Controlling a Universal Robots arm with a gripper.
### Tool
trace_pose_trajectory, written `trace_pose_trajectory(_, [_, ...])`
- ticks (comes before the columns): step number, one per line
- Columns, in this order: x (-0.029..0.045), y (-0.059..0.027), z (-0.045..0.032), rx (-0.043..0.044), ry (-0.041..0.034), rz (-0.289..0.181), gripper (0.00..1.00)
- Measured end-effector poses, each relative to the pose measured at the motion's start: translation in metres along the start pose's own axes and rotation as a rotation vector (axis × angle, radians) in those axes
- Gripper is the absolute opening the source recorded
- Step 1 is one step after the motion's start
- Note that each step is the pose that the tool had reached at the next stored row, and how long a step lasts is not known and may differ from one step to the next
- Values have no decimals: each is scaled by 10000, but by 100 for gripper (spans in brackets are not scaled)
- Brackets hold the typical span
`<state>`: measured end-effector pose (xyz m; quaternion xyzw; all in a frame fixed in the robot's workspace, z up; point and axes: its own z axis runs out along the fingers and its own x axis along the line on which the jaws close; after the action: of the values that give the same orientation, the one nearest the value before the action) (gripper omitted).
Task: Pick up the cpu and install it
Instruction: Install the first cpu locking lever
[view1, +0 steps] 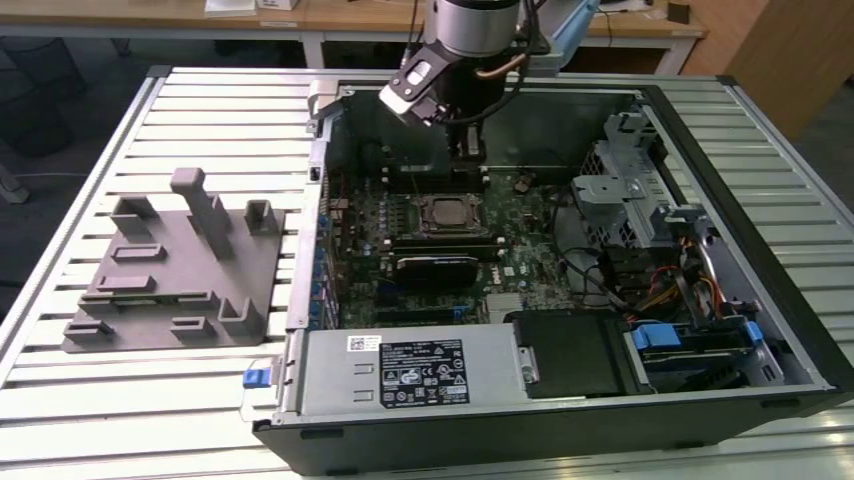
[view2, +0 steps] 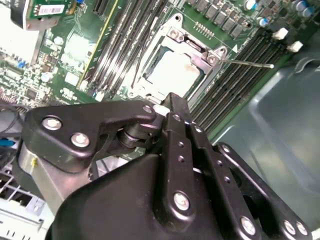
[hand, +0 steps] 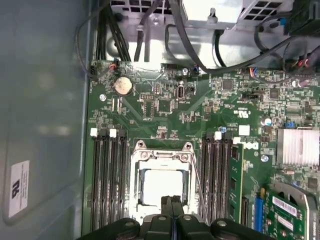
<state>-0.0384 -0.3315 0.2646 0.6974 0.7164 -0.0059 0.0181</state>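
Black claw (hand: 171, 201) clenched, fingertips pressed together with nothing between; empty, by the look of it, for want of anything left to carry; hangs low over the near edge of one socket frame (hand: 161, 150); just beyond the tips, one cpu (hand: 160, 186), pale and square, seated flat inside that frame; alongside, one thin wire lever (view2: 247, 63), swung clear and seemingly unlatched; flanking the claw, two banks of memory slots (hand: 107, 180); well apart, outside the case, one grey fixture (view1: 174, 270).
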Motion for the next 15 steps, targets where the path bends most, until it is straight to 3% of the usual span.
trace_pose_trajectory(15, [0,-1,1,-82,40,-2370,11])
